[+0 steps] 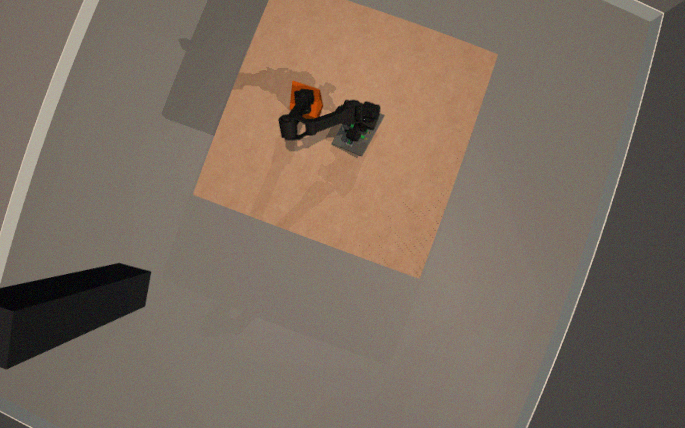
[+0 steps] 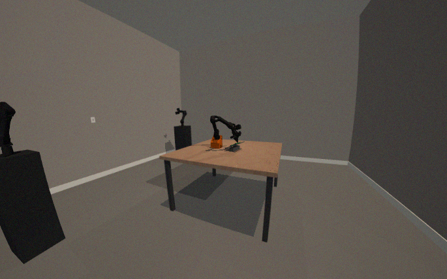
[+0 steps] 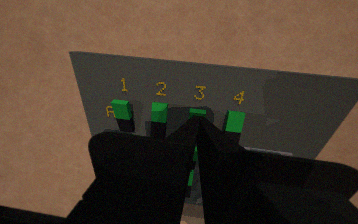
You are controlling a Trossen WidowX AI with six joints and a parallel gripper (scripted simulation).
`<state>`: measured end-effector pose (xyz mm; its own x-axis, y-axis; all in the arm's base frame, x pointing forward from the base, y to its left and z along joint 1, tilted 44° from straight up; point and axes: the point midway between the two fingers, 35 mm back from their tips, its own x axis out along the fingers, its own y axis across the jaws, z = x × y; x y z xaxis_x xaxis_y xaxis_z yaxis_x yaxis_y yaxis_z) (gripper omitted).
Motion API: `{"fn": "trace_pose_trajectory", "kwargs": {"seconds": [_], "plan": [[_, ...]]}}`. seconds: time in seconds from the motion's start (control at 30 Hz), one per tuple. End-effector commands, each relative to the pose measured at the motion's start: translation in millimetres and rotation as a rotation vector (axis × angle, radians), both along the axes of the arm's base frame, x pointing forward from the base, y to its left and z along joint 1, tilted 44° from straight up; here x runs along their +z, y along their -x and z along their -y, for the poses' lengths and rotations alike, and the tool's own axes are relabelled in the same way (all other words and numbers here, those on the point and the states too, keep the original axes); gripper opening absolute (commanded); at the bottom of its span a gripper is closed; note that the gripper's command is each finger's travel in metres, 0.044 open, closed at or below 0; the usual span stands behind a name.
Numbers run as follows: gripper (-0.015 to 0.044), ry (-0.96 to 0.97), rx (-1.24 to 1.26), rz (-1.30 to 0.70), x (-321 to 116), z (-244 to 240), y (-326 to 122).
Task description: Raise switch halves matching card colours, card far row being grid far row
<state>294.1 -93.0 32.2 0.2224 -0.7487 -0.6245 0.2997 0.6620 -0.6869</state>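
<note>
Pressed together with nothing between them, the fingers form one dark wedge at lower centre of the wrist view, their tip at the green end of switch 3 [image 3: 198, 112] in row A, which looks flatter than its neighbours 1 [image 3: 121, 109], 2 [image 3: 159, 112] and 4 [image 3: 235, 121]. The grey panel [image 3: 300, 110] fills the middle of that frame; the card is mostly hidden behind the fingers. The risk, I judge, is drift: a sideways slip could tip switch 2 or 4, or a shallow press could leave 3 unflipped. The wooden tabletop [image 1: 414, 175] sits mid-frame in the top view, within a grey-walled room holding dark pedestals [image 2: 20, 201].
</note>
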Motion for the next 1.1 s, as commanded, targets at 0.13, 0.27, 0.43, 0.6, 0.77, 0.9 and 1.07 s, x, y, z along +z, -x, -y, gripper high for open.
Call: {"fn": "trace_pose_trajectory", "kwargs": {"seconds": [0.13, 0.27, 0.43, 0.6, 0.77, 0.9, 1.07], "plan": [[0.0, -0.003, 0.003, -0.003, -1.1, 0.1, -0.2], [0.0, -0.003, 0.003, -0.003, -1.5, 0.5, -0.3], [0.0, -0.003, 0.003, -0.003, -1.9, 1.0, -0.5], [0.0, -0.003, 0.003, -0.003, -2.3, 1.5, -0.6], [0.0, -0.003, 0.003, -0.003, -2.7, 2.0, -0.8], [0.0, -0.003, 0.003, -0.003, -3.0, 2.4, -0.9], [0.0, -0.003, 0.003, -0.003, -3.4, 2.9, -1.1]]}}
